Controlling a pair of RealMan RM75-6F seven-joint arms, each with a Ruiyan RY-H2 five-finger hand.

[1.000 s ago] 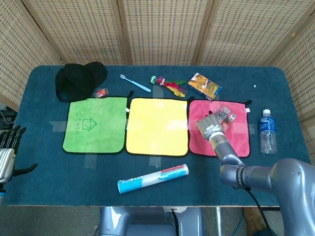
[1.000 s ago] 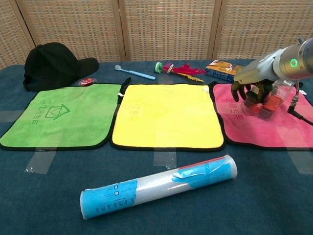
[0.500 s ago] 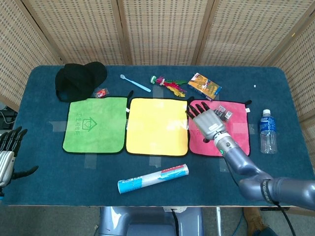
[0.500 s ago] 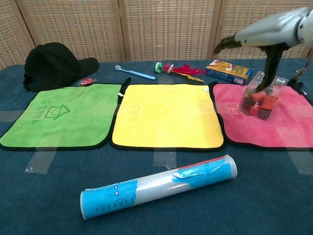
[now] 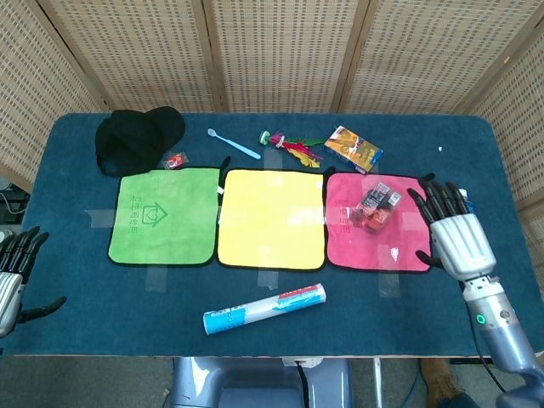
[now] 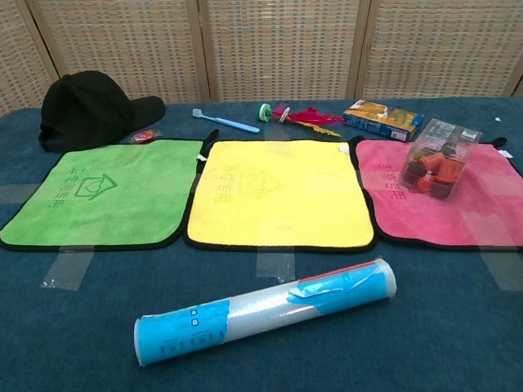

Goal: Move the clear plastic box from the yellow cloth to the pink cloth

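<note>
The right hand [image 5: 455, 236] is hovering with fingers spread wide and holding nothing, just past the right edge of the pink cloth [image 5: 348, 242]; the left hand [image 5: 15, 272] is hanging equally empty and spread at the worktop's [image 5: 85, 314] left edge. The clear plastic box [image 5: 376, 206], showing red-orange contents, is sitting on the pink cloth, apart from both hands, while the yellow cloth [image 5: 272, 218] is lying bare beside it.

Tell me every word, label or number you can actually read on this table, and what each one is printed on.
No text here is sharp enough to quote.
green cloth: a house-shaped logo above a row of characters, too blurred to read.
pink cloth: faint printed characters, unreadable.
yellow cloth: a very faint logo, unreadable.
blue roll: small print, too small.
orange carton: graphics, no legible words.
clear plastic box: label blurred.
</note>
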